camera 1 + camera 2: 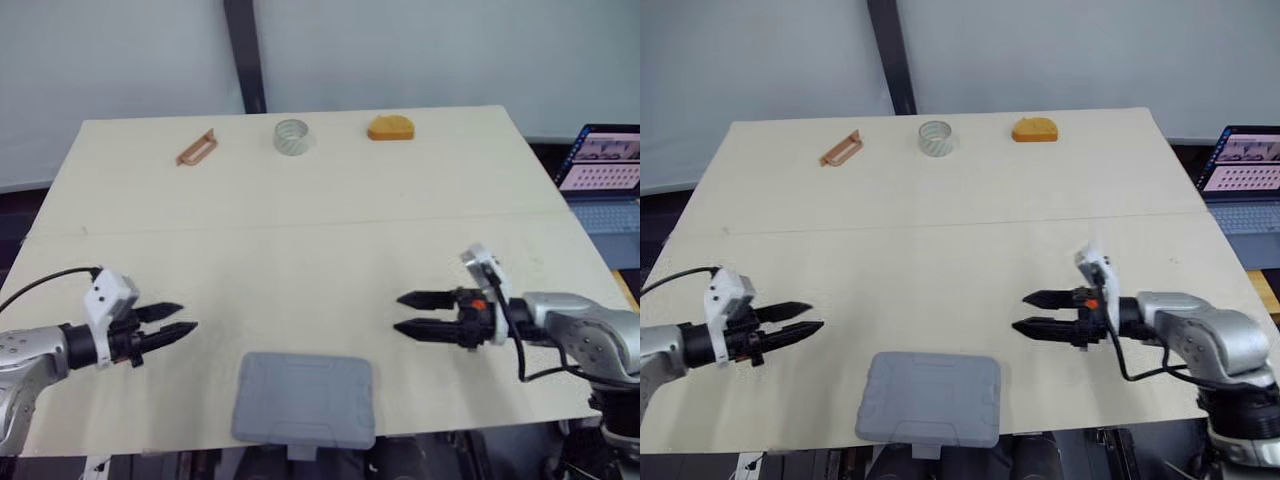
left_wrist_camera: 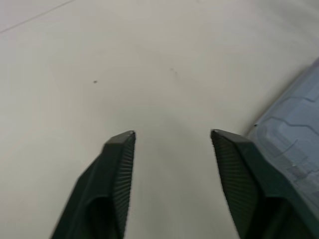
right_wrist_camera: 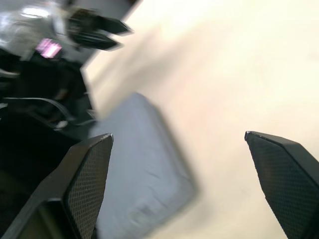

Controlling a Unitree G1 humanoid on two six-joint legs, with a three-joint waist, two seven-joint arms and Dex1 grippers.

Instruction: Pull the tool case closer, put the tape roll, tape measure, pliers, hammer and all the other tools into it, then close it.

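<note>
- The pale cream bench point(image 1: 300, 250) has a thin seam running left to right across its middle.
- A grey plastic tool case point(image 1: 305, 398) lies flat at the near edge of the bench, about midway between left and right. Its lid is down, and its handle side hangs just over the near edge.
- The left gripper point(image 1: 188, 316) hovers low over the near left part of the bench, pointing right towards the case and staying apart from it.
- Its two black fingers point(image 2: 117, 164) stand apart with bare bench between them and grip nothing. A corner of the case point(image 2: 294, 124) lies just beside one finger in the left wrist view.
- The right gripper point(image 1: 397, 312) hovers over the near right part of the bench, pointing left, slightly farther back than the case and clear of it.
- Its fingers point(image 3: 84, 184) are spread wide and empty. The right wrist view looks across the case point(image 3: 134, 169) to the left gripper point(image 3: 99, 32) beyond.
- Three tools lie in a row along the far edge, well apart from the case and from both grippers:
- a brown elongated tool point(image 1: 196, 147) with a slot in it at far left, its kind unclear;
- a translucent tape roll point(image 1: 293, 136) in the middle;
- an orange tape measure point(image 1: 390, 128) to the right of the roll.
- An open laptop point(image 1: 600, 160) sits off the bench's right side.
- A dark post point(image 1: 243, 55) rises behind the far edge.
</note>
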